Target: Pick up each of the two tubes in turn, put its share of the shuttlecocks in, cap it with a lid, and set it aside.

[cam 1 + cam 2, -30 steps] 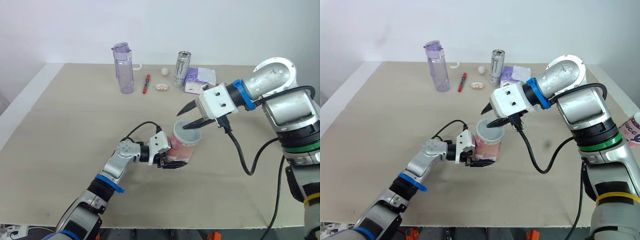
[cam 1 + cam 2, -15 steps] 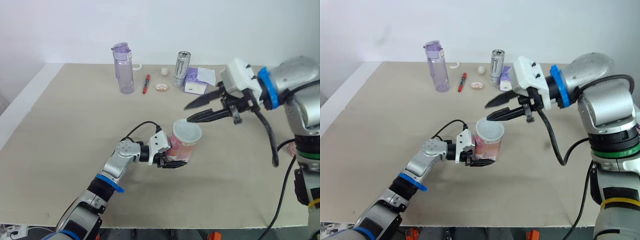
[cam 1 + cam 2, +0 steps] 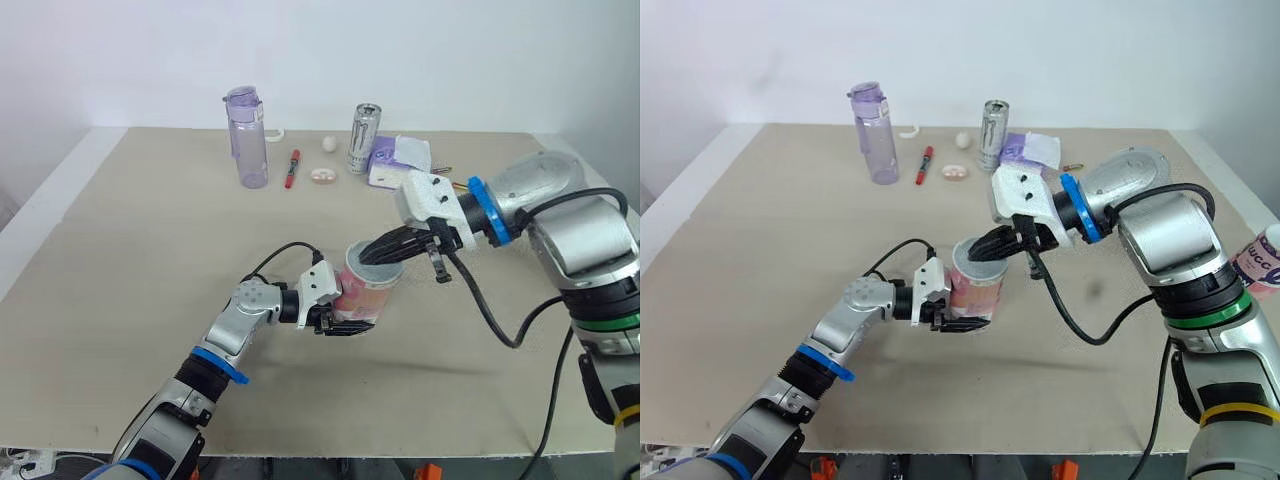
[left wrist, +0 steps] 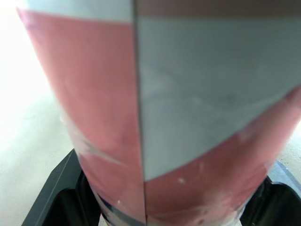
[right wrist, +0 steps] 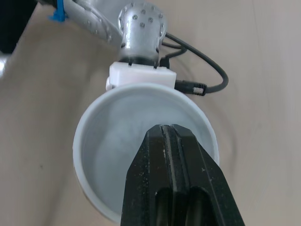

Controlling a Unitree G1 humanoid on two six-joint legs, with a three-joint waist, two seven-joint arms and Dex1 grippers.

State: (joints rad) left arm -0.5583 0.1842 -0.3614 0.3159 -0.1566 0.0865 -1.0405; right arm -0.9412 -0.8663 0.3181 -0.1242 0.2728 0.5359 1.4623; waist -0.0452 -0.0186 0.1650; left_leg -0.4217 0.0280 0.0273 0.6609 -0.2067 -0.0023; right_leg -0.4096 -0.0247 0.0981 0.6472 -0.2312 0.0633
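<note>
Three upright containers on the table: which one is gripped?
The pink-and-white tube, clamped in the left gripper; the purple plastic bottle and silver can stand free at the back.

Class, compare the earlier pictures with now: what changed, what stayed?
The right gripper, raised and open half a second ago, came back down with jaws shut over the lid. The left gripper still clamps the tube; bottle and can stayed put.

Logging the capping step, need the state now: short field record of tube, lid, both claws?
tube: upright on table, pink and white
lid: on tube mouth; whether seated, cannot tell
left claw: shut on tube, low on its side
right claw: shut, tips over lid
background: bottle, pen, can, tissue pack
</note>
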